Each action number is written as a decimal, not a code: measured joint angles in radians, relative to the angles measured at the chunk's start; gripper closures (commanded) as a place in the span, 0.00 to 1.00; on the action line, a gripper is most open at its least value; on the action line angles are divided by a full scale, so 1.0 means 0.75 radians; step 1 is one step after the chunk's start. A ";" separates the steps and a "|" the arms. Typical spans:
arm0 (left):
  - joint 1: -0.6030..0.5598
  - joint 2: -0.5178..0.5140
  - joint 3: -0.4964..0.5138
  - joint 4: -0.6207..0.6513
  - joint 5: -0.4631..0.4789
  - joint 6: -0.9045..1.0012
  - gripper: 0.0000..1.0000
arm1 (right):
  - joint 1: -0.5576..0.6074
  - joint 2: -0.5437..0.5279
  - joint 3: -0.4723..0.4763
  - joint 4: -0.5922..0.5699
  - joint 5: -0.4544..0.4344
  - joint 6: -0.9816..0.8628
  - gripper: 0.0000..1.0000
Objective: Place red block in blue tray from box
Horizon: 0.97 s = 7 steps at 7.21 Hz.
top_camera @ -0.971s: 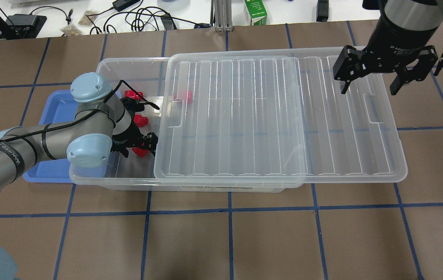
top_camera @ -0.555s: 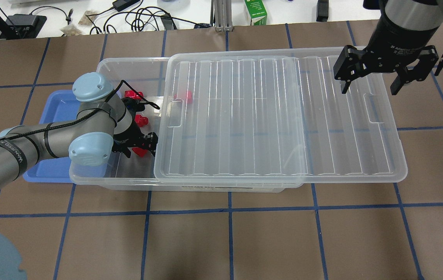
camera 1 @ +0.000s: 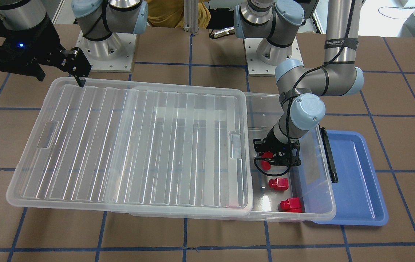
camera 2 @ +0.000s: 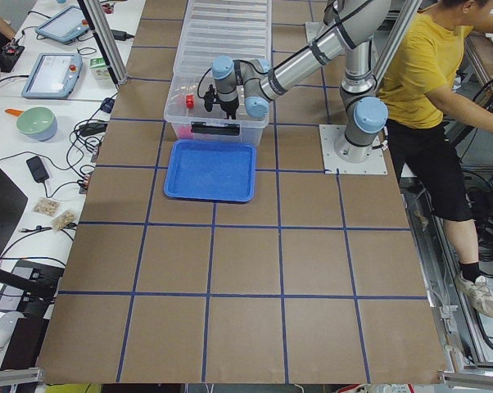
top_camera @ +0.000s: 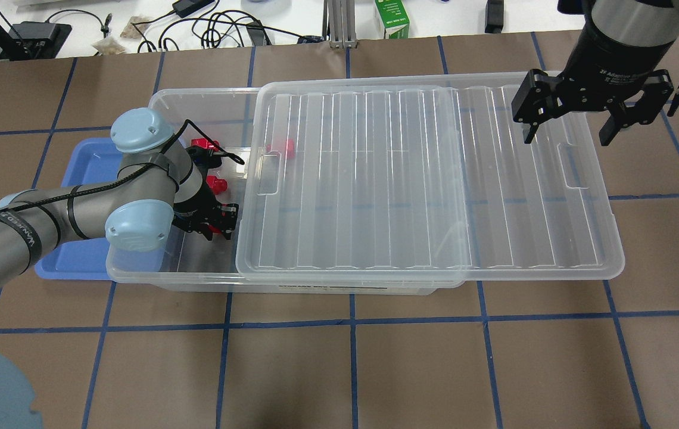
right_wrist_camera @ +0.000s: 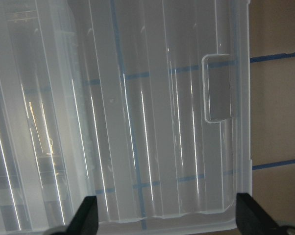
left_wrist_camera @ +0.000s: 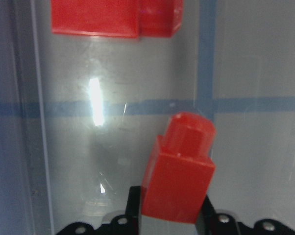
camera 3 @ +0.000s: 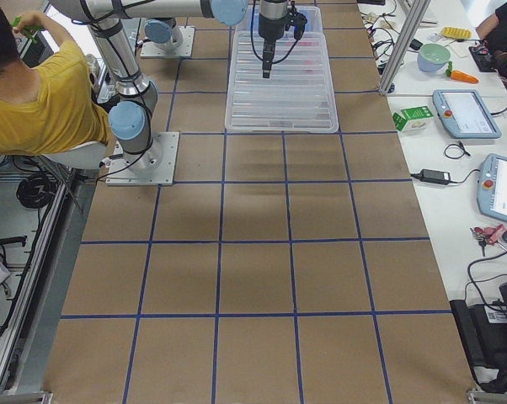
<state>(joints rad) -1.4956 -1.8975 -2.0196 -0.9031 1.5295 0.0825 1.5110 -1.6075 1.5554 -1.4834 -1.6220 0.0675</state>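
Observation:
My left gripper (top_camera: 215, 227) is inside the open end of the clear box (top_camera: 196, 95) and is shut on a red block (left_wrist_camera: 179, 176). The block's round stub points away from the fingers, low over the box floor, and it also shows in the front view (camera 1: 265, 162). Two more red blocks (camera 1: 278, 183) (camera 1: 290, 205) lie loose in the box. Another red block (top_camera: 285, 148) shows through the ribbed lid (top_camera: 423, 179). The blue tray (top_camera: 86, 173) lies against the box's left end, partly under my left arm. My right gripper (top_camera: 566, 128) is open and empty above the lid's right end.
The lid is slid to the right and overhangs the box. A black latch (camera 1: 329, 156) sits on the box end beside the tray. Cables and a green carton (top_camera: 392, 21) lie beyond the table's far edge. A person in yellow (camera 2: 427, 90) stands behind the robot.
My left gripper's fingers have closed on the red block and the wrist has shifted slightly. The right gripper has hardly moved.

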 measured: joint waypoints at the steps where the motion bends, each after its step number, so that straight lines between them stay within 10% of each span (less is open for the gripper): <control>1: 0.000 0.000 0.004 0.003 0.000 0.000 0.93 | 0.000 0.000 0.000 0.000 0.000 0.000 0.00; 7: 0.007 0.107 0.117 -0.132 0.015 0.004 1.00 | 0.000 -0.008 0.000 0.002 0.003 -0.006 0.00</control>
<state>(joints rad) -1.4902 -1.8171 -1.9316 -1.0018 1.5404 0.0858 1.5113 -1.6137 1.5555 -1.4822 -1.6197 0.0628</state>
